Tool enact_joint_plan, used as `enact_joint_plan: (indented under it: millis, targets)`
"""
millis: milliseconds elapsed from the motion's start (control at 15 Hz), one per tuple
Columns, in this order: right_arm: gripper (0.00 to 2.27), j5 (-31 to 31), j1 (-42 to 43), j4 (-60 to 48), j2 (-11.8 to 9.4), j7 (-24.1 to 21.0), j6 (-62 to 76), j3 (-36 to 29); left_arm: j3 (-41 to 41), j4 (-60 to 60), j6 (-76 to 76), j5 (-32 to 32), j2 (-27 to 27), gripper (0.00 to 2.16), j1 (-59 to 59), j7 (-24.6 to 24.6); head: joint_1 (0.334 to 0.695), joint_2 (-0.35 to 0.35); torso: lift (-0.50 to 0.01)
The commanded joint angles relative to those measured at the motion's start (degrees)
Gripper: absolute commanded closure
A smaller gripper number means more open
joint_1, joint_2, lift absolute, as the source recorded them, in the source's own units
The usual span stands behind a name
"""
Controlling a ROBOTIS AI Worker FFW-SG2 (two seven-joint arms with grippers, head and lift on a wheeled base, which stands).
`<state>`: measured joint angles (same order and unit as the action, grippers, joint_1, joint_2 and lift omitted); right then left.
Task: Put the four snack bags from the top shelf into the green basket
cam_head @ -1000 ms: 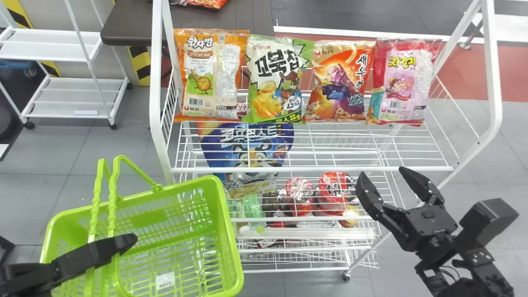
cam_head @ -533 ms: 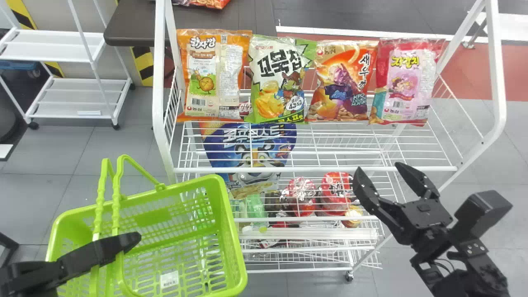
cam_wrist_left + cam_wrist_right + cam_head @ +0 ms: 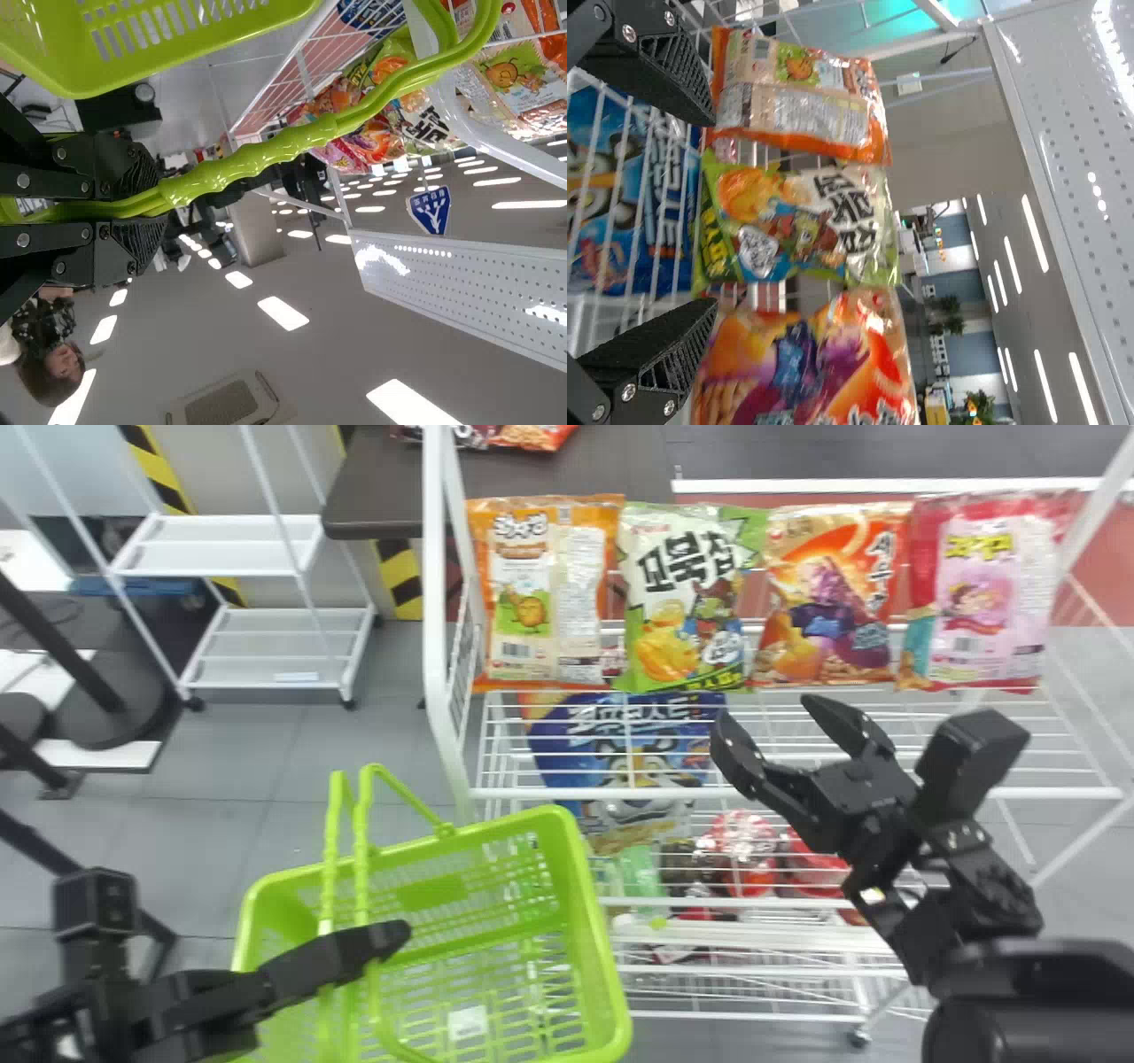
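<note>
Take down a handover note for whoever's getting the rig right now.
Left gripper: shut on the green basket's handles.
Right gripper: open, empty, in front of the bags.
Bags, left to right on the top shelf: orange-and-cream, green-and-white, orange-and-purple, pink-and-red.
Done: basket held beside the rack; no bags in it.
Left: all four bags into the basket.

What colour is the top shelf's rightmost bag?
The bag is pink and red; head view shows it best.
</note>
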<state>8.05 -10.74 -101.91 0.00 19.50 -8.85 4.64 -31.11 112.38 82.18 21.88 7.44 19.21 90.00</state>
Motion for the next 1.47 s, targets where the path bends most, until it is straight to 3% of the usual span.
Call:
enact_joint_plan:
  millis: [0, 67, 333, 667, 1067, 1133, 1267, 1333, 1400]
  targets:
    - [0.10, 0.57, 7.40, 6.64, 0.05, -0.78, -0.43, 5.65, -0.01, -0.15, -0.12, 0.09, 0.29, 2.15, 0.13, 0.57, 0.695, 0.133, 0.000]
    - [0.10, 1.09, 10.65, 10.06, 0.05, -1.66, -0.25, 7.76, -0.18, -0.32, -0.12, 0.26, 0.38, 2.15, 0.21, 0.57, 0.695, 0.184, 0.000]
    - [0.09, 6.89, 23.66, 25.18, 0.05, -3.33, 2.56, 13.56, -0.18, -1.03, -0.48, 0.44, 0.56, 2.15, 0.21, 0.57, 0.695, 0.266, 0.000]
    - [0.08, 9.18, 35.52, 42.05, 0.05, -2.81, 8.36, 18.65, -0.18, -1.29, -0.65, 0.44, 0.47, 2.15, 0.21, 0.57, 0.695, 0.289, 0.000]
    - [0.13, 8.92, 43.26, 57.00, 0.05, -1.75, 14.86, 26.13, -0.18, -1.73, -0.83, 0.62, 0.38, 2.15, 0.30, 0.57, 0.695, 0.284, 0.000]
    - [0.21, 8.83, 43.52, 57.61, 0.05, -0.17, 14.86, 26.56, -0.18, -1.73, -0.83, 0.62, 0.38, 2.15, 0.30, 0.57, 0.695, 0.287, 0.000]
    - [0.61, 8.92, 44.14, 57.79, 0.05, 2.82, 14.69, 27.44, -0.18, -1.82, -1.00, 0.62, 0.38, 2.15, 0.30, 0.57, 0.695, 0.304, 0.000]
    - [0.82, 8.74, 44.67, 57.79, 0.05, 2.91, 14.16, 28.15, -0.27, -1.99, -1.18, 0.62, 0.47, 2.15, 0.21, 0.57, 0.695, 0.313, 0.000]
    - [1.19, 8.83, 45.54, 58.75, 0.05, 2.91, 13.63, 28.59, -0.27, -2.08, -1.18, 0.70, 0.47, 2.15, 0.21, 0.57, 0.695, 0.320, 0.000]
